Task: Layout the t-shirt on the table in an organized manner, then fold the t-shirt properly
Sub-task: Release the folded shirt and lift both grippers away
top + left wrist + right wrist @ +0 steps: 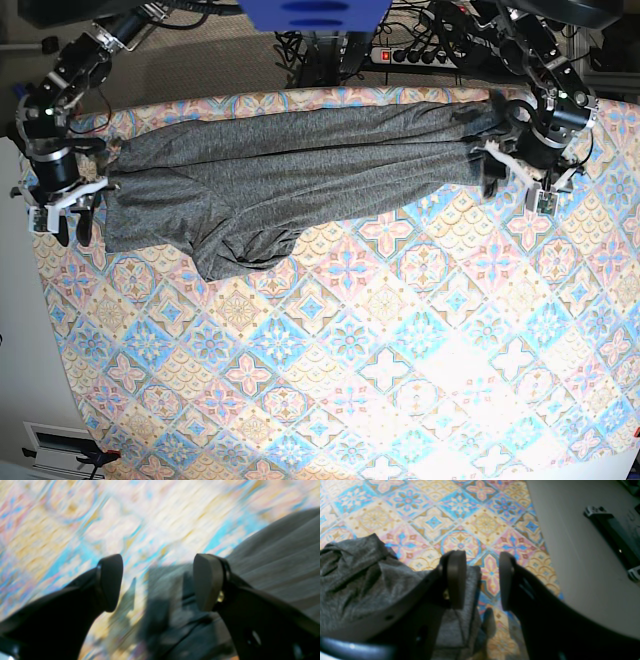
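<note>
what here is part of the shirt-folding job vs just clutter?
Job:
- t-shirt, stretched across the far side of the table
- table with its tile-pattern cloth
- left end effector, open, at one end of the shirt
- right end effector, open, at the other end

Lying about:
- power strip and cables behind the table
- black device on the floor

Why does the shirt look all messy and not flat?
The t-shirt is stretched across the far side of the table but not smooth: a bunched, wrinkled flap sags down near its left-middle. Both grippers, left and right, are open at its ends.
</note>
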